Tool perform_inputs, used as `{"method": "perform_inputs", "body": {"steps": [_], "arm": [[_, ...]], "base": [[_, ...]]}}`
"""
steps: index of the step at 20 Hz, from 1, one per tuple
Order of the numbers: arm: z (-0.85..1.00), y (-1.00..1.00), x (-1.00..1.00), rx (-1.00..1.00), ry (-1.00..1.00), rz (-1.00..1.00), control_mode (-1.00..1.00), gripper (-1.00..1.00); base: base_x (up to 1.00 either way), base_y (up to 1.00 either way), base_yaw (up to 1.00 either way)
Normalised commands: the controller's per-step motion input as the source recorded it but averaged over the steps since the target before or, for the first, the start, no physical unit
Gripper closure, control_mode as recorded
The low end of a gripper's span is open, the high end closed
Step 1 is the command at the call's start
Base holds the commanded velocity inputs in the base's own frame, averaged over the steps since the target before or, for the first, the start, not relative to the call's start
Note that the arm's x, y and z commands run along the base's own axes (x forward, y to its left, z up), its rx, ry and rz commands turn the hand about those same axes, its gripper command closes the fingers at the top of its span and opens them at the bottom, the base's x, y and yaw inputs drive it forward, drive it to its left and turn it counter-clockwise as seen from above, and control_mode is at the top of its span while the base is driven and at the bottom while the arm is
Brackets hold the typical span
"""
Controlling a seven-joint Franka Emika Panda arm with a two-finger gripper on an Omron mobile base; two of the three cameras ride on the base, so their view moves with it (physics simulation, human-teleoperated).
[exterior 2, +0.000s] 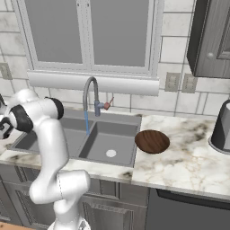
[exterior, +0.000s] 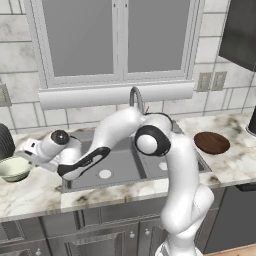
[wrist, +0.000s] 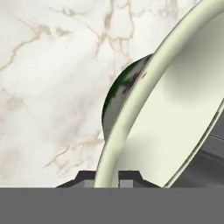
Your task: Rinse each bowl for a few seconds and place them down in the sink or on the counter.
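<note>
The pale cream-green bowl is on the counter left of the sink. My gripper reaches it from the right. In the hand view the gripper is shut on the bowl, with the rim between the two fingertips and the marble counter behind. Whether the bowl is lifted off the marble I cannot tell. The dark reddish-brown bowl lies upright on the counter right of the sink, also seen as the brown bowl.
The curved faucet pours a thin stream of water into the left basin of the sink. A black ribbed object stands behind the pale bowl. A dark appliance sits at the far right of the counter.
</note>
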Motion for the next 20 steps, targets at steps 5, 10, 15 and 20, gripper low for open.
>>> {"method": "perform_inputs", "body": {"steps": [5, 10, 15, 20], "arm": [[0.27, -0.18, -0.42, -0.03, -0.09, -0.26, -1.0, 1.0], [0.35, -0.24, -0.21, -0.08, -0.05, -0.3, -1.0, 1.0], [0.32, -0.29, -0.16, -0.09, -0.03, -0.3, -1.0, 1.0], [0.38, -0.31, -0.16, -0.06, -0.03, -0.3, -1.0, 1.0]], "base": [[0.0, 0.0, 0.0], [0.0, 0.0, 0.0], [0.0, 0.0, 0.0], [0.0, 0.0, 0.0]]}}
